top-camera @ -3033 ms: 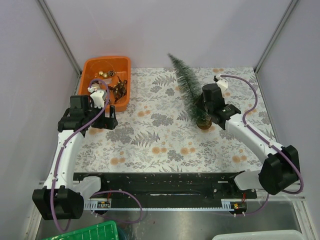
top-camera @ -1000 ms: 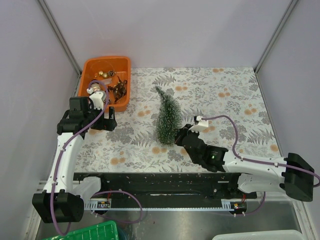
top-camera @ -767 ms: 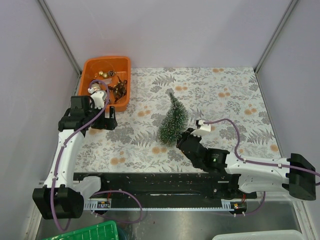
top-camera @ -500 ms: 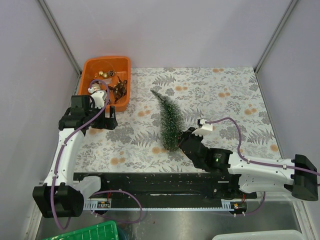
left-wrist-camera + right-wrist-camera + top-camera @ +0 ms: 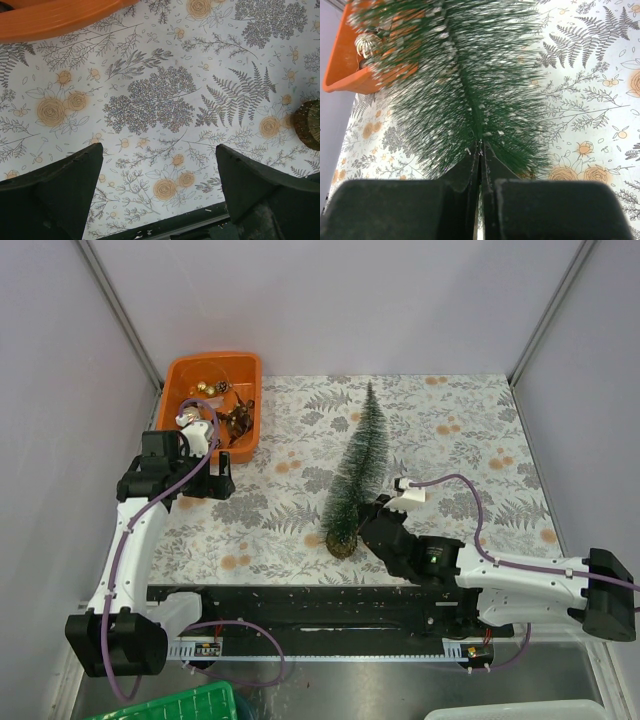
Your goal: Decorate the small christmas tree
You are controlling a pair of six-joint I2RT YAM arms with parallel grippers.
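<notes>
Right gripper (image 5: 480,150): pinches the small christmas tree (image 5: 355,475) low on its trunk, base down on the table (image 5: 450,440); left gripper (image 5: 159,152): hangs wide open near the orange tray (image 5: 212,357), ornaments (image 5: 210,388) inside, none hung yet.

I count one small christmas tree (image 5: 355,480) and one orange tray (image 5: 175,370). The gold and brown ornaments (image 5: 237,420) inside it are too heaped and small for me to number. Also one green basket (image 5: 170,705) and one white bin (image 5: 520,710).
</notes>
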